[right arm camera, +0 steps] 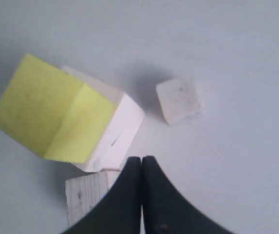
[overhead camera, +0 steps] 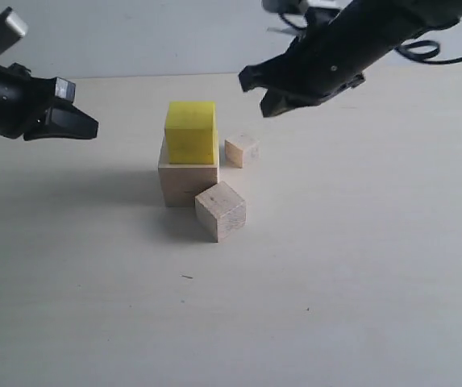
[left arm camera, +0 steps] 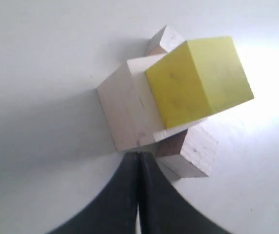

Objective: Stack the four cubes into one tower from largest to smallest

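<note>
**A:** Exterior view first. The yellow cube [overhead camera: 191, 131] sits on the largest pale wood cube [overhead camera: 189, 185], which makes a two-block tower. The smaller plain wood cube [overhead camera: 221, 211] stands on the table [overhead camera: 335, 274] at the base's front right corner. The tiniest cube [overhead camera: 242, 150] lies on the table to the right of the stack, farther back.

**B:** And the arms?

**A:** Both hang in the air, apart from the blocks. The left gripper [overhead camera: 85, 126] is out to the left of the stack, and the right gripper [overhead camera: 256, 93] is above it and to the right. From that camera I cannot judge the jaws well.

**B:** The wrist views settle it. In the left wrist view the two dark fingers [left arm camera: 124, 195] lie pressed together with only a hairline between them, holding nothing. The right wrist view shows the same on that arm.

**A:** Does the smaller plain wood cube touch the base?

**B:** The left wrist view shows it tucked in at the base's corner. Whether it is touching or just beside, I cannot tell. The right wrist view is plainer about the tiniest cube: a strip of bare table separates it from the base, so those two are apart.
</note>
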`<state>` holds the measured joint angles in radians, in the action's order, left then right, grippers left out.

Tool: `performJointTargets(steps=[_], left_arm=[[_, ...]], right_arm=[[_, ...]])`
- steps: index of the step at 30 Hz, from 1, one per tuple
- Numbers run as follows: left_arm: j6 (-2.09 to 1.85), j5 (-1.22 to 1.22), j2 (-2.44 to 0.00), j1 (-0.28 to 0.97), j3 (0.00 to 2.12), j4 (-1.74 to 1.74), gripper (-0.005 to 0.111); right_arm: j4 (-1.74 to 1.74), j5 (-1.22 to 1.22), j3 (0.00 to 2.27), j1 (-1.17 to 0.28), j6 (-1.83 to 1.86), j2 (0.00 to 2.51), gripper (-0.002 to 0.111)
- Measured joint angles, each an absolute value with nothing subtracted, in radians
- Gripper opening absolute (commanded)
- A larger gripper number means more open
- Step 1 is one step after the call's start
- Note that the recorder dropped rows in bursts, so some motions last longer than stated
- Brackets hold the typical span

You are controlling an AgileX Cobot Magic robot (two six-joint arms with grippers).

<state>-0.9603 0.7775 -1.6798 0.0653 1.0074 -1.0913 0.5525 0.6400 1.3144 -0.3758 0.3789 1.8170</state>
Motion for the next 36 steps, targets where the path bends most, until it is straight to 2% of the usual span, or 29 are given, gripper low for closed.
performJointTargets(steps=[4, 10, 19, 27, 30, 31, 32, 33, 34, 35, 36], left_arm=[[-0.960, 0.664, -1.561, 0.065, 0.949, -1.096, 0.000], [-0.960, 0.561, -1.325, 0.065, 0.817, -1.163, 0.000], [-0.952, 0.533, -0.964, 0.065, 0.663, -1.189, 0.000], [-0.753, 0.535, -0.727, 0.065, 0.520, -1.002, 0.000], [-0.728, 0.542, -0.693, 0.065, 0.501, -0.971, 0.000], [-0.722, 0.542, -0.685, 0.065, 0.499, -0.969, 0.000], [-0.721, 0.544, -0.681, 0.065, 0.499, -0.964, 0.000], [-0.720, 0.546, -0.681, 0.065, 0.498, -0.964, 0.000], [-0.718, 0.546, -0.681, 0.065, 0.498, -0.964, 0.000], [-0.717, 0.549, -0.681, 0.065, 0.498, -0.964, 0.000], [-0.717, 0.550, -0.681, 0.065, 0.498, -0.964, 0.000]], right_arm=[[0.534, 0.525, 1.176, -0.376, 0.363, 1.638, 0.000], [0.532, 0.509, 0.946, -0.402, 0.372, 1.462, 0.000], [0.492, 0.481, 0.887, -0.688, 0.423, 1.445, 0.000], [0.242, 0.424, 0.886, -0.711, 0.228, 1.549, 0.002], [0.240, 0.409, 0.886, -0.711, 0.224, 1.590, 0.014], [0.242, 0.407, 0.886, -0.711, 0.222, 1.604, 0.028], [0.252, 0.406, 0.886, -0.711, 0.222, 1.628, 0.036], [0.254, 0.404, 0.886, -0.713, 0.222, 1.637, 0.053], [0.259, 0.404, 0.886, -0.716, 0.236, 1.654, 0.060], [0.259, 0.404, 0.888, -0.718, 0.242, 1.661, 0.075], [0.262, 0.404, 0.901, -0.720, 0.251, 1.671, 0.079]])
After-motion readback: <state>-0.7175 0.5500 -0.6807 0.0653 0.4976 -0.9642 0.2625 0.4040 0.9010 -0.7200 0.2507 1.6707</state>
